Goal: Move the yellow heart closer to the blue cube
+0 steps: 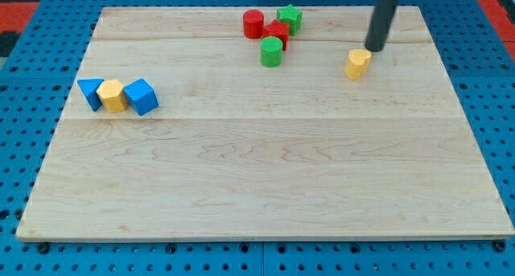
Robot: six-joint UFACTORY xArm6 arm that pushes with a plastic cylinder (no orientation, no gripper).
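Observation:
The yellow heart [358,63] lies near the view's top right on the wooden board. The blue cube [142,96] sits far to the view's left, at the right end of a touching row of three blocks. My tip [375,49] is just up and to the right of the yellow heart, very close to it; I cannot tell if it touches. The rod rises from the tip out of the view's top.
A yellow block [113,95] and a blue triangle [91,92] sit left of the blue cube. A red cylinder [253,23], a red block [277,33], a green star [290,18] and a green cylinder [272,51] cluster at top centre. The board's edge [265,237] runs along the bottom.

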